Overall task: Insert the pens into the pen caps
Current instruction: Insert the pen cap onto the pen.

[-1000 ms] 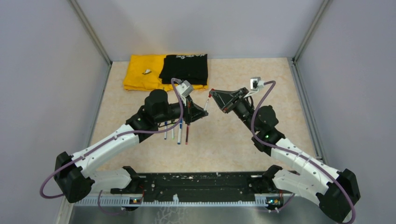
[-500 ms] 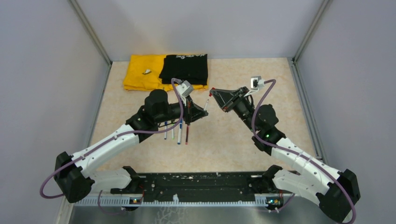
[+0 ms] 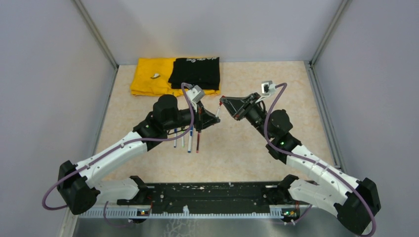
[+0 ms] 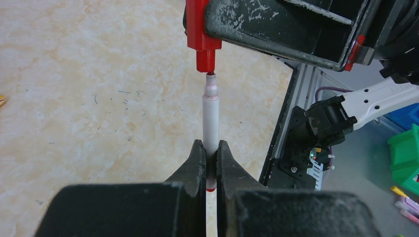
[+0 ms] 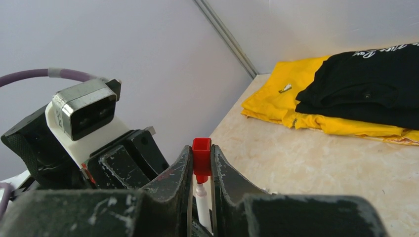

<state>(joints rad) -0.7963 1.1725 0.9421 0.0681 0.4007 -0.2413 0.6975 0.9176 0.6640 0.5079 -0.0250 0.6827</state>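
My left gripper [image 3: 213, 120] is shut on a white pen [image 3: 217, 110] with a red tip, held above the table and pointing up and away. In the left wrist view the fingertips [image 4: 197, 148] clamp the pen's barrel [image 4: 211, 118] near its tail. My right gripper [image 3: 225, 102] is shut on a red pen cap [image 3: 223, 98]. In the right wrist view the cap [image 5: 201, 154] sits between the fingertips, open end facing the pen [image 5: 202, 205] below. The pen's tip meets the mouth of the cap [image 4: 203, 44]. Several other pens [image 3: 189, 141] lie on the table under the left wrist.
A folded yellow cloth [image 3: 148, 81] and a black cloth [image 3: 195, 72] lie at the back of the table, with a small pale object [image 3: 155, 76] on the yellow one. Grey walls enclose the table. A black rail [image 3: 212, 195] runs along the near edge.
My right gripper has moved slightly left with the red cap, bringing its mouth up to the pen's tip. The left arm has held still.
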